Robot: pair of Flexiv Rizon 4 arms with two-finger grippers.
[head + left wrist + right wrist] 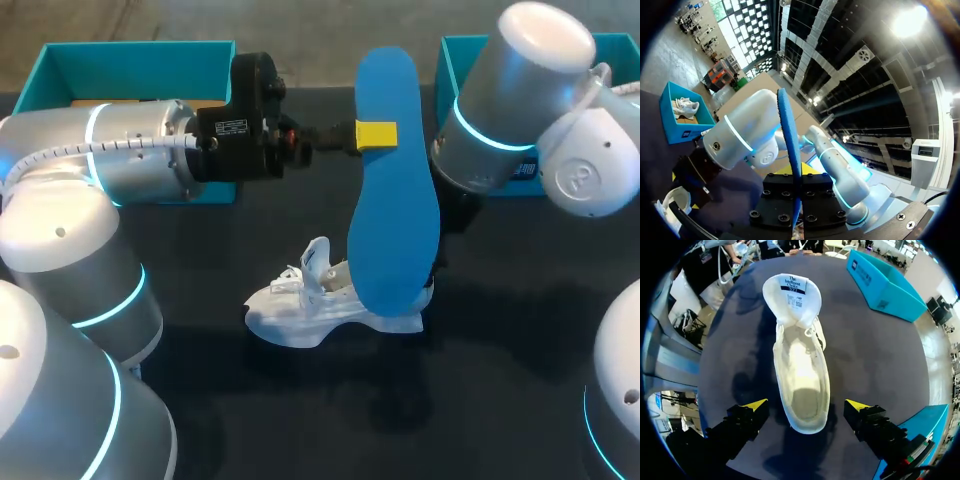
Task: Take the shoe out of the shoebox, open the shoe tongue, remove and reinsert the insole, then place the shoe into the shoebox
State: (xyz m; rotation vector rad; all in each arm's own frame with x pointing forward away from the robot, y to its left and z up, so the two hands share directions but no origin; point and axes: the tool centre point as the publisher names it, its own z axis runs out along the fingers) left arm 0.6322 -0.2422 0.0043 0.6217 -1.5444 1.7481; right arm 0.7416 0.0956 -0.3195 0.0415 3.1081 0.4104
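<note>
My left gripper (376,133) is shut on a long blue insole (395,230), holding it in the air above the middle of the table. In the left wrist view the insole (790,145) stands edge-on, clamped between the fingers. A white shoe (320,300) lies on the dark table under the insole's lower end. Seen from the right wrist, the shoe (800,380) has its tongue (792,295) folded back and its inside bare. My right gripper (806,407) hovers open just above the heel, one yellow fingertip on either side without touching.
A teal shoebox (130,60) stands at the back left and another (460,60) at the back right. The second box (670,130) holds another white shoe. My right arm (520,100) leans in over the table's right half.
</note>
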